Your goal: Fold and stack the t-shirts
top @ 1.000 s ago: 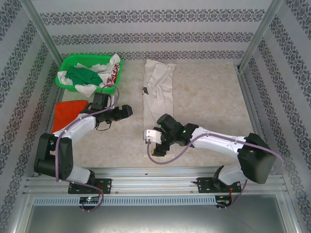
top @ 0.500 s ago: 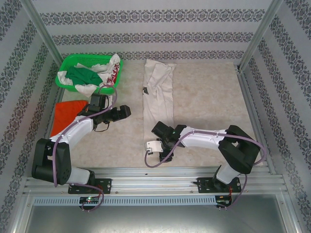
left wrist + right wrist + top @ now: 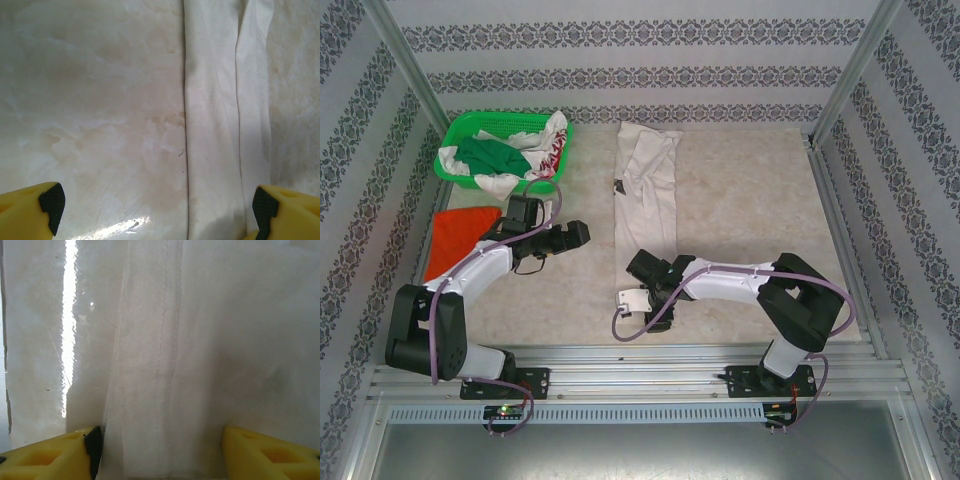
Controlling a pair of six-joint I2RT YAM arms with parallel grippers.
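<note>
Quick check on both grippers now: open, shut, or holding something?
Left gripper: open, holding nothing.
Right gripper: open, jaws apart astride the near hem of the cream-white t-shirt, not clamped on it.

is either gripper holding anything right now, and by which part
The left gripper is open and holds nothing. The right gripper straddles the cream t-shirt at its near hem; whether it grips cannot be told.

Table (image 3: 750,200): cream shirt (image 3: 648,190), orange shirt (image 3: 460,235), basket (image 3: 490,116)

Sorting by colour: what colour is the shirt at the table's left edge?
The t-shirt is orange-red, best in the top external view.
</note>
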